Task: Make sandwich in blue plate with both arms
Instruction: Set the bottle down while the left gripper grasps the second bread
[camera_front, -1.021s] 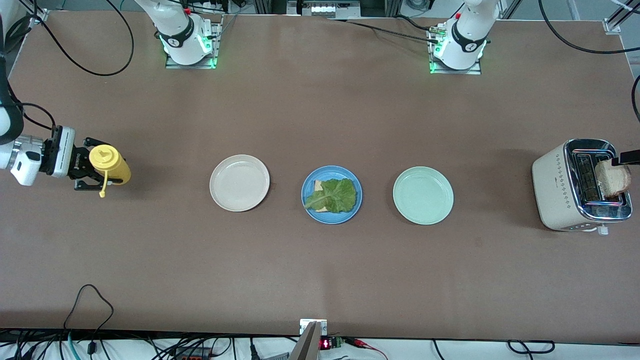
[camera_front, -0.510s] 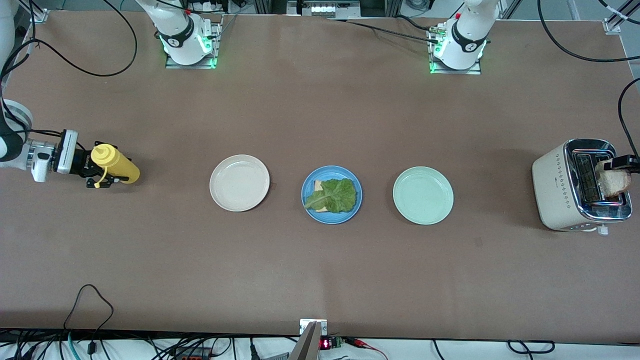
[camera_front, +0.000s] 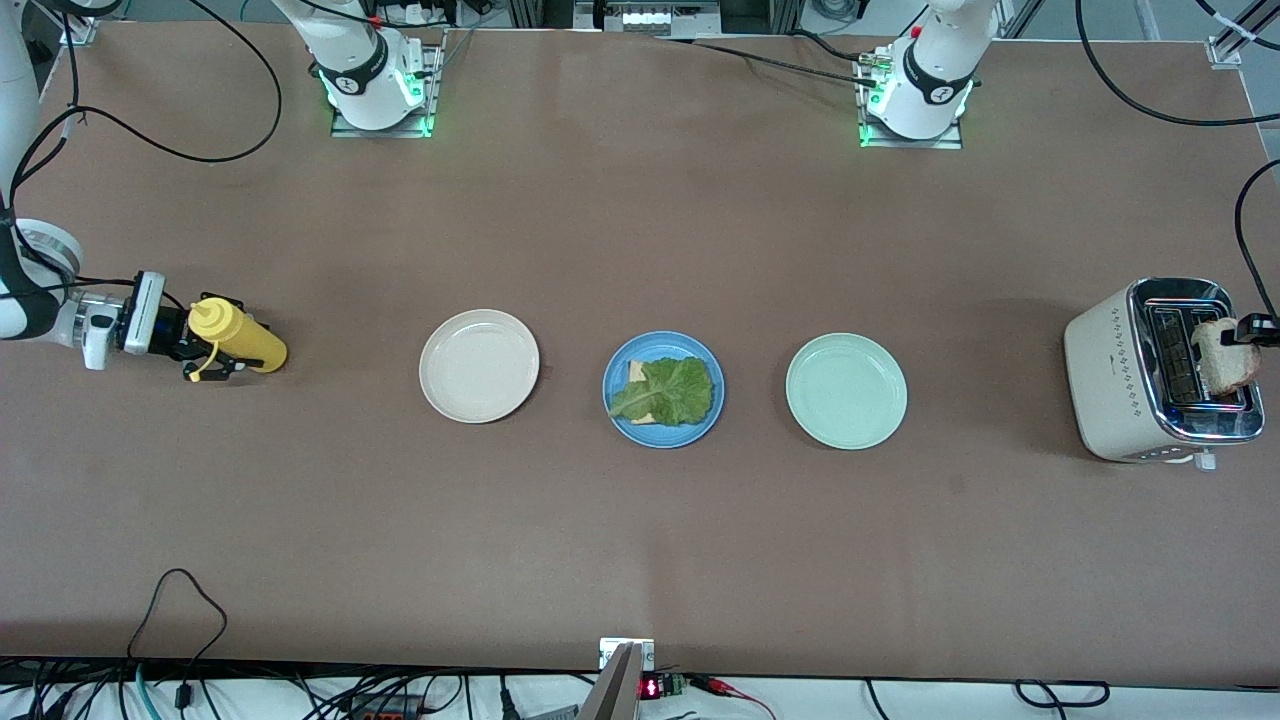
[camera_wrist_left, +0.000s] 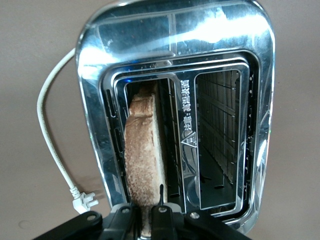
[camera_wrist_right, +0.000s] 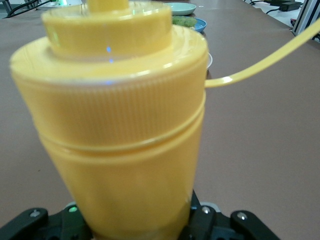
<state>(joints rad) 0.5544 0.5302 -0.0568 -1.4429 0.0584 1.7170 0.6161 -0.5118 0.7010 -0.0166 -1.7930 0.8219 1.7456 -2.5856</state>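
Observation:
The blue plate (camera_front: 702, 424) lies mid-table with a bread slice (camera_front: 636, 372) on it and a green lettuce leaf (camera_front: 668, 390) over that slice. At the left arm's end, a second bread slice (camera_front: 1222, 356) stands up out of a toaster (camera_front: 1110, 370) slot. My left gripper (camera_front: 1250, 332) is shut on its top edge. In the left wrist view both black fingers pinch the slice (camera_wrist_left: 145, 150) at the gripper (camera_wrist_left: 147, 220). At the right arm's end, my right gripper (camera_front: 195, 345) is shut on a yellow squeeze bottle (camera_front: 245, 338), which fills the right wrist view (camera_wrist_right: 125, 125).
A cream-white plate (camera_front: 479, 365) lies beside the blue plate toward the right arm's end, and a pale green plate (camera_front: 846, 391) lies toward the left arm's end. The toaster's white cord and plug (camera_wrist_left: 82, 200) lie on the table beside it.
The left gripper's fingers have closed onto the bread slice in the toaster. The right arm has brought the yellow bottle lower and a little toward the plates.

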